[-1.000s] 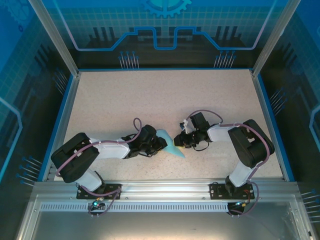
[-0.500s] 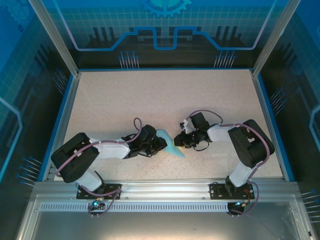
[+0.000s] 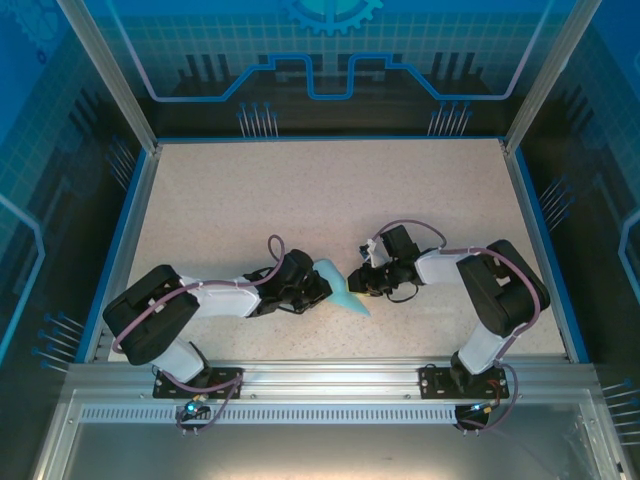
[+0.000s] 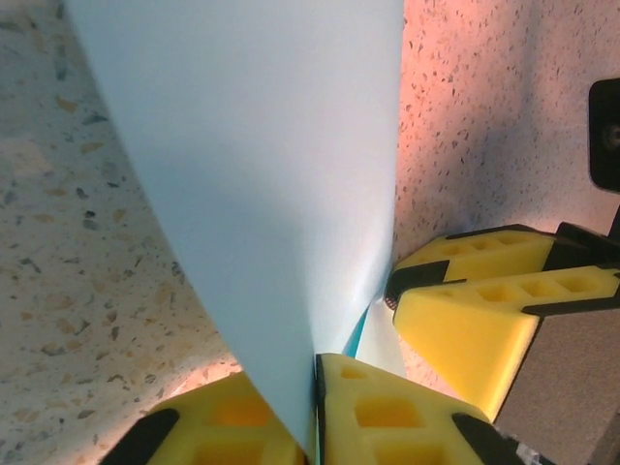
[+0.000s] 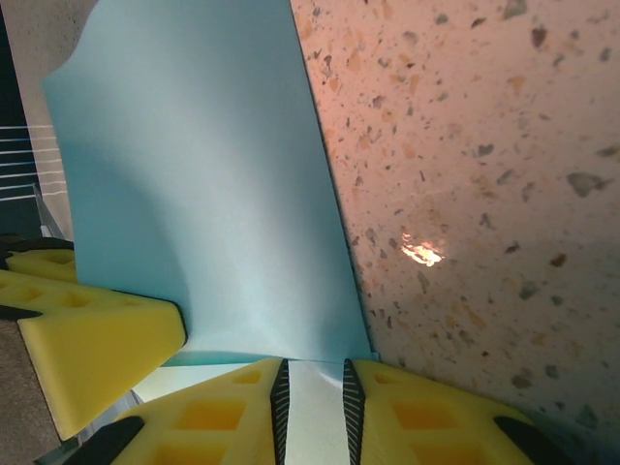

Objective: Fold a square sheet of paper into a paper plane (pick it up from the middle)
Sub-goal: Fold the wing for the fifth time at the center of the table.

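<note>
Left gripper point(image 3: 320, 287) and right gripper point(image 3: 356, 282) are crowding nose to nose, with the paper plane point(image 3: 345, 292) standing between them and blocking any straight pass across. Just ahead of the left gripper, the right one's yellow fingers point(image 4: 484, 300) are sitting beside the paper and closing off that side. Beyond both grippers the speckled table point(image 3: 300, 190) is lying wide open. Behind them, the left arm point(image 3: 215, 297) and right arm point(image 3: 480, 280) are filling the near strip.

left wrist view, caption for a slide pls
left jaws shut on the paper, right jaws beside, speckled table behind
</note>
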